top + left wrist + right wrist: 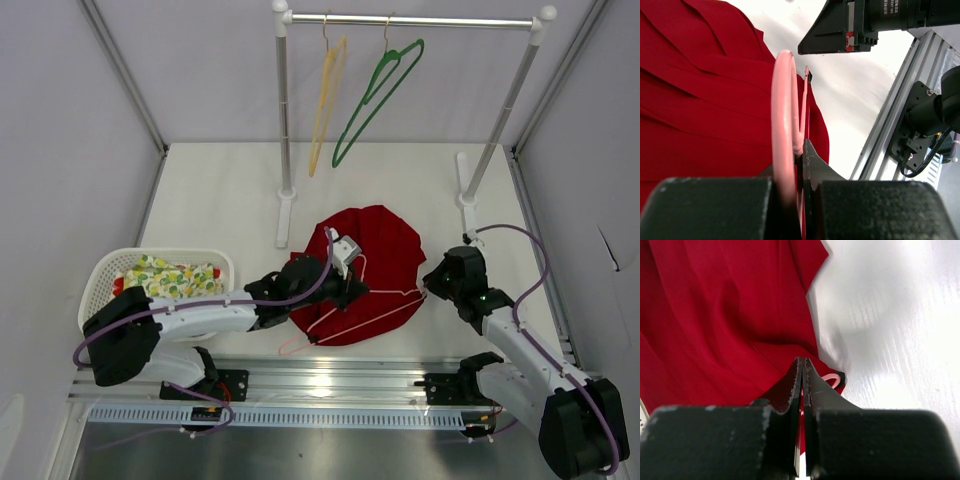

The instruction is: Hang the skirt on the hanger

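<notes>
The deep-red skirt (375,250) lies spread on the table's middle. The thin pale pink hanger (365,318) lies across its near part, one corner towards the front left. My left gripper (347,290) is over the skirt and shut on the hanger's wire (782,110), which runs up between its jaws (801,150). My right gripper (426,290) is at the skirt's right edge, shut (802,362) on red fabric (730,325). The hanger's looped end (832,379) pokes out beside its tip. The right gripper also shows at the top of the left wrist view (840,30).
A white basket (105,265) holding floral cloth (175,277) stands at the left. A clothes rack (415,20) at the back carries a yellow hanger (325,100) and a green hanger (375,95); its feet (285,215) rest behind the skirt. A metal rail (330,385) runs along the front.
</notes>
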Motion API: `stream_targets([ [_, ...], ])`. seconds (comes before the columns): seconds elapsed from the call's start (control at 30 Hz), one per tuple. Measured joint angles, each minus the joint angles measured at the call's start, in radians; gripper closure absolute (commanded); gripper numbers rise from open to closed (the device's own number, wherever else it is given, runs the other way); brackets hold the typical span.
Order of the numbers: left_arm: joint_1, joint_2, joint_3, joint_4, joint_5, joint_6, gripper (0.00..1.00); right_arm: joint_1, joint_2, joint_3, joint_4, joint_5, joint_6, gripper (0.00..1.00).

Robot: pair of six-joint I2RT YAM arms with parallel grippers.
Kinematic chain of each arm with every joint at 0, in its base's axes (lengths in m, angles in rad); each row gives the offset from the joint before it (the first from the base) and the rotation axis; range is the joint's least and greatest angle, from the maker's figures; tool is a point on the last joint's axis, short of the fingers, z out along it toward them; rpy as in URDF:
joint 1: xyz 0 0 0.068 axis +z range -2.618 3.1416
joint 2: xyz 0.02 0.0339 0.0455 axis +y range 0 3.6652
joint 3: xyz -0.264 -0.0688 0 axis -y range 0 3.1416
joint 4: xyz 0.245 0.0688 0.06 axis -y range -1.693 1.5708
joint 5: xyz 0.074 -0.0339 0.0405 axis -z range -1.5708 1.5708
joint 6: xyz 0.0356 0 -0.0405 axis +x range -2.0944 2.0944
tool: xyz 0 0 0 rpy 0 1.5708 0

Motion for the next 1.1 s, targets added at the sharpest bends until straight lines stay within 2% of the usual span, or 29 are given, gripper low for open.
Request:
stream_targets([
  [0.07,0.0,0.0,0.004,-0.007,-0.004,0.0,1.0,0.0,0.0,0.001,-0.015,0.008,0.0,0.95],
  [0.1,0.0,0.0,0.006,-0.011,-0.007,0.0,1.0,-0.001,0.0,0.001,-0.025,0.013,0.0,0.9],
  [0.2,0.0,0.001,0.018,-0.035,-0.032,-0.001,1.0,-0.008,0.0,-0.006,-0.041,0.016,0.005,0.84],
  [0.67,0.0,0.007,0.031,-0.059,-0.085,-0.005,1.0,-0.016,0.006,-0.065,-0.042,-0.007,0.026,0.87],
  [1.1,0.0,0.011,0.037,-0.074,-0.113,-0.01,1.0,-0.017,0.107,-0.065,0.065,-0.023,0.042,0.81],
])
